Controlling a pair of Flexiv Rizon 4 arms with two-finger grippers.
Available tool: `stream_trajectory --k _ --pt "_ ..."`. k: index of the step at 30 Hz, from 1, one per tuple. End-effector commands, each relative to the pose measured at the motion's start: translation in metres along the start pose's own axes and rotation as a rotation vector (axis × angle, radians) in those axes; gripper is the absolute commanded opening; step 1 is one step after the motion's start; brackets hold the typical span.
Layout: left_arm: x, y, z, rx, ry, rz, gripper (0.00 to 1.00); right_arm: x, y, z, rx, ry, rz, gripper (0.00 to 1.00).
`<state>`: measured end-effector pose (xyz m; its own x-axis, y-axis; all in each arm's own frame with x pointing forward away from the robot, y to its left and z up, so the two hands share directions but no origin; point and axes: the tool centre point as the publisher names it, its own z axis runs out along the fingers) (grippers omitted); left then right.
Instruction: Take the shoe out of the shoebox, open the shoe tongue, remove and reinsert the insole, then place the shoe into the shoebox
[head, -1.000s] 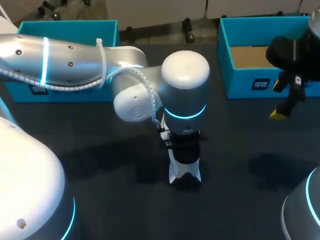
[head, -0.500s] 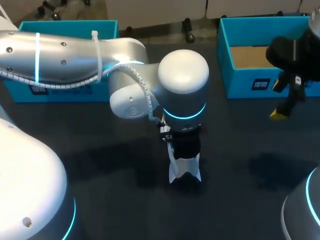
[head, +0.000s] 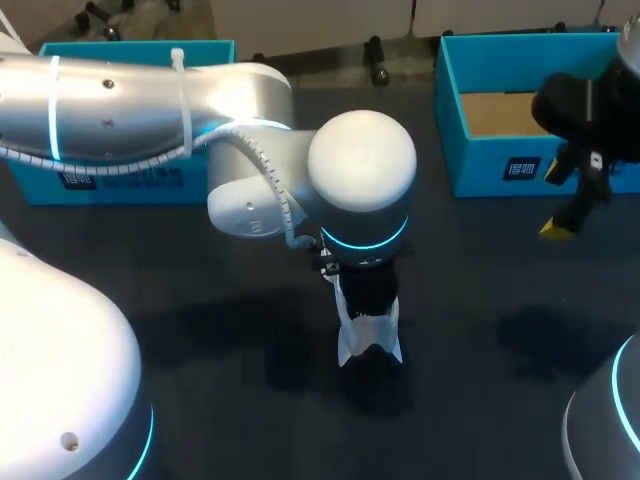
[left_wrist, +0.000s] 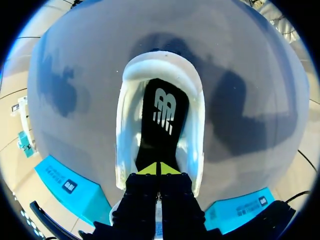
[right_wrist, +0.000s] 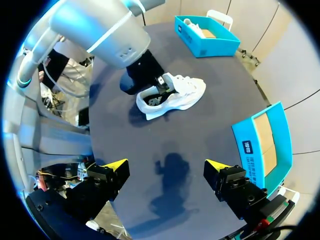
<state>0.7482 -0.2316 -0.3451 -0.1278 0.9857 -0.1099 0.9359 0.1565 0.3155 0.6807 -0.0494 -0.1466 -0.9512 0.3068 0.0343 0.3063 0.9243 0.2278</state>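
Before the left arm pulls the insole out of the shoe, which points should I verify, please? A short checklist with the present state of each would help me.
1. Shoe out of the shoebox, on the table: ok.
2. Insole inside the shoe, not yet removed: ok.
3. Left gripper in the shoe opening, fingers shut at the insole: ok. Real grip on the insole: cannot tell.
4. Right gripper open, holding nothing, apart from the shoe: ok.
5. Shoe steadied against the pull: not ok, nothing else holds it.
6. Shoebox open, floor bare for the return: ok.
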Motion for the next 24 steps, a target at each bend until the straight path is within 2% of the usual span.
stream_trajectory --k 1,2,5,9,24 --pt "0.0022 0.0002 -0.0028 0.007 0.006 0.007 0.45 -0.0020 0.0020 0.0011 0.005 0.003 0.001 1.00" --pt "0.0031 -0.0010 -0.0033 0.009 0.009 0.013 0.50 -0.0020 0.0020 0.0011 0.005 0.003 0.001 1.00" --pt "0.0045 -0.0046 -0.0023 0.021 0.015 0.024 0.80 -0.0020 0.0020 0.0011 0.005 0.003 0.001 1.00" --pt "0.0060 -0.0080 -0.0020 0.032 0.022 0.034 1.00 -0.0020 0.0020 0.0011 0.005 0.003 0.001 1.00" --pt "0.0072 -0.0088 -0.0039 0.059 0.034 0.057 1.00 -0.0020 0.0020 0.0011 0.005 0.003 0.001 1.00"
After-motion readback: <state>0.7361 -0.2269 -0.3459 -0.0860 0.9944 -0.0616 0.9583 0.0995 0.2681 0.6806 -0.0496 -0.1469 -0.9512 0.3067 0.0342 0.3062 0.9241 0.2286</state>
